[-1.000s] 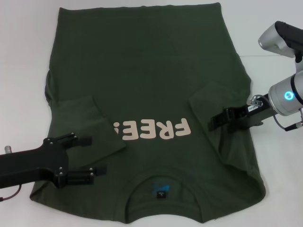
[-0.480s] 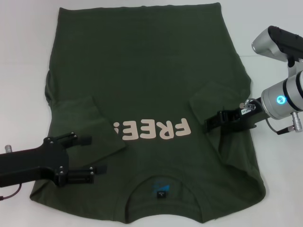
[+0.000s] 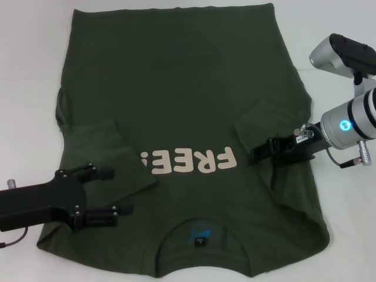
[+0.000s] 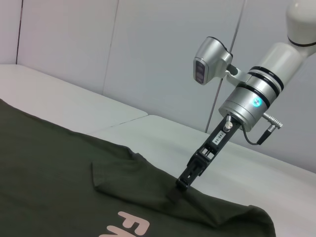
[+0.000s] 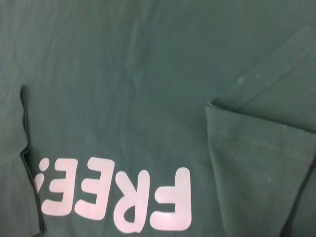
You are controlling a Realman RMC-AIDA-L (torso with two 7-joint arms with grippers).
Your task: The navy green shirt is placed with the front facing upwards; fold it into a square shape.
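The navy green shirt lies spread front-up on the white counter, its collar at the near edge toward the robot and its hem at the far side, so the cream "FREE!" lettering reads upside down in the head view. Both short sleeves are folded inward onto the body of the shirt: the left sleeve lies across the chest and covers the edge of the exclamation mark, and the right sleeve lies folded just beside the "F". A blue inner label shows inside the round collar. The left hand hovers over the shirt's near-left shoulder area, its two black fingers spread apart with nothing between them. The right hand comes in from the right side and sits low at the folded right sleeve, near its lower corner; in the left wrist view its tip meets the fabric at the sleeve's edge, but I cannot tell whether its fingers are apart or pinching the cloth. The right wrist view looks down on the lettering and the folded sleeve's stitched hem. There are no containers on the counter.
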